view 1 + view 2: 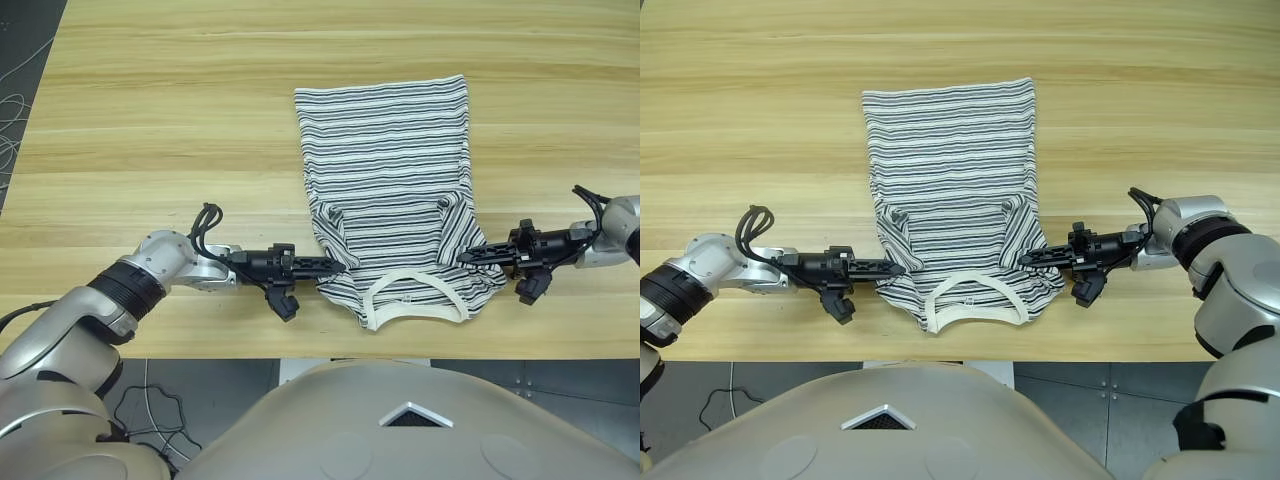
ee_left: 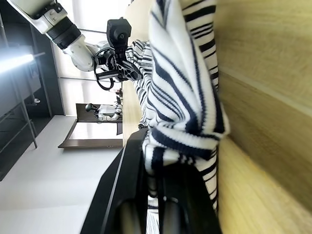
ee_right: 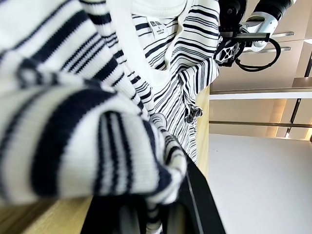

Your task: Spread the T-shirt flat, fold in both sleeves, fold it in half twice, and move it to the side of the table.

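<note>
Closest to the robot, the left gripper [image 1: 340, 265] and right gripper [image 1: 466, 256] are each clamped tight on a bunched pinch of the black-and-white striped T-shirt [image 1: 385, 150]. They hold it at the folded-in sleeves on either side of the white ribbed collar [image 1: 415, 300]. The pinches look thick, so each may hold more than one layer. Lifting unevenly could then drag the body askew or undo the sleeve folds. The collar lies just beside the near edge of the pale wooden surface [image 1: 150, 120], so a pull toward the robot could slide cloth off. The knit looks soft and limp. It is rumpled at the shoulders and smoother toward the far hem, which lies flat mid-surface.
</note>
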Motion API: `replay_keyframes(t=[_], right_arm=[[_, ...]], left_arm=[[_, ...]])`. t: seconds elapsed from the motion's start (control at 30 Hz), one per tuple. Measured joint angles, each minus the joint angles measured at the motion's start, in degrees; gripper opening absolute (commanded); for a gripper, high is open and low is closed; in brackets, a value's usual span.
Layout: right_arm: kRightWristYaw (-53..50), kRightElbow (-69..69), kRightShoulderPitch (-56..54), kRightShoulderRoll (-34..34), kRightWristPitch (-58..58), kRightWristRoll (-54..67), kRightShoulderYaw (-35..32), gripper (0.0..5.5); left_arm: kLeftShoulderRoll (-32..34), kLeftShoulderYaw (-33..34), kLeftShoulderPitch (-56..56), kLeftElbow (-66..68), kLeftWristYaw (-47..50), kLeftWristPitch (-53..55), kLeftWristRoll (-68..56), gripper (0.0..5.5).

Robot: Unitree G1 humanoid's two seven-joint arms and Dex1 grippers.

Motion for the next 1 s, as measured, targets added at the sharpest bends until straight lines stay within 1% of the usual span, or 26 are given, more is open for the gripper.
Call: replay_keyframes(t=[0.1, 0.2, 0.23, 0.3, 0.37, 0.5, 0.67, 0.83, 0.9, 0.97, 1.0], right_arm=[[1.2, 0.1, -0.6, 0.0, -1.6, 1.1, -0.3, 0.10], [4.1, -0.9, -0.9, 0.0, -4.0, 2.3, -0.4, 0.10], [5.2, -2.4, -1.0, -0.2, -4.2, 2.4, -0.2, 0.10], [5.3, -5.2, -0.9, -1.1, -3.3, 1.7, 0.5, 0.10], [4.9, -8.6, -0.7, -2.5, -1.4, 0.4, 1.2, 0.10], [2.9, -16.2, 0.8, -6.5, 2.4, -3.0, 3.3, 0.10], [0.8, -20.3, 2.4, -9.1, 5.6, -4.4, 4.2, 0.10], [2.6, -22.0, 3.7, -9.2, 3.7, -1.8, 1.6, 0.10], [5.1, -24.8, 4.2, -8.8, 1.2, 1.3, -1.0, 0.10], [6.6, -26.4, 3.8, -8.8, -0.6, 4.3, -4.4, 0.10], [7.5, -26.5, 3.6, -8.7, -1.2, 5.3, -5.8, 0.10]], left_arm=[[0.0, 0.3, 0.0, 0.3, -3.7, -1.0, -3.6, 0.10], [-0.1, 0.6, 0.0, 0.5, -10.2, -1.8, -9.0, 0.10], [-0.1, 0.7, 0.0, 0.5, -12.9, -1.9, -10.8, 0.10], [0.2, 0.9, 0.0, 0.0, -14.7, -2.4, -11.3, 0.10], [1.8, 1.0, 0.5, -1.9, -17.3, -3.4, -11.3, 0.10], [8.3, 1.7, 5.1, -8.9, -23.2, -5.7, -12.4, 0.10], [10.7, 3.4, 10.4, -14.8, -27.4, -6.5, -13.1, 0.10], [10.0, 7.3, 13.7, -13.8, -29.8, -6.7, -17.7, 0.10], [9.1, 9.7, 13.8, -11.3, -31.4, -6.5, -20.7, 0.10], [8.9, 11.4, 14.1, -9.2, -34.0, -5.5, -26.1, 0.10], [8.6, 11.9, 14.4, -8.9, -35.7, -4.8, -31.3, 0.10]])
